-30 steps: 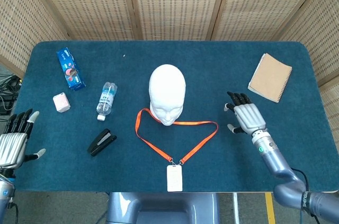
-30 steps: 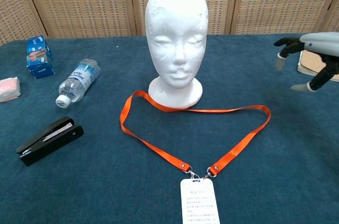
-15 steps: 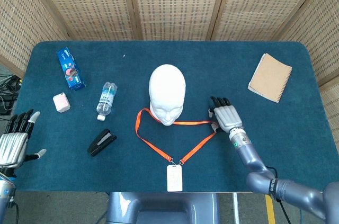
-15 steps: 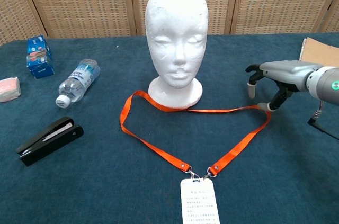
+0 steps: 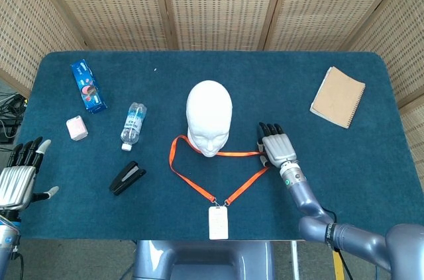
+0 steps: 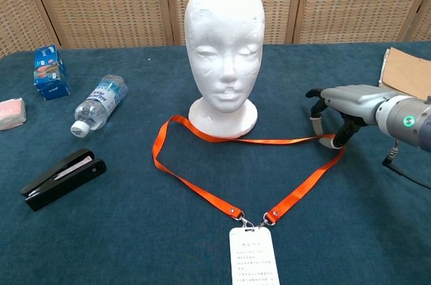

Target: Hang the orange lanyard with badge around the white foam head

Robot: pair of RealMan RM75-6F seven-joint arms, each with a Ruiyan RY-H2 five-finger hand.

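Note:
The white foam head [image 5: 209,116] [image 6: 224,36] stands upright mid-table, facing me. Around the front of its base on the cloth lies the orange lanyard [image 5: 238,154] [image 6: 269,141] as an open loop, its white badge [image 5: 218,222] [image 6: 254,256] near the table's front edge. My right hand [image 5: 275,146] [image 6: 340,106] hovers low at the loop's right bend, fingers half closed and pointing down; the strap is between the thumb and fingertips. My left hand [image 5: 16,177] hangs with fingers apart beyond the table's left front corner, holding nothing, and shows only in the head view.
A brown notebook [image 5: 338,96] [image 6: 407,73] lies at the right rear. On the left are a water bottle [image 5: 133,124] [image 6: 99,104], a black stapler [image 5: 127,177] [image 6: 62,177], a blue packet [image 5: 88,85] [image 6: 50,71] and a small pink block [image 5: 77,128] [image 6: 10,112].
My right hand has travelled left and down from open table to the lanyard's right bend. The lanyard, foam head and left hand have not moved.

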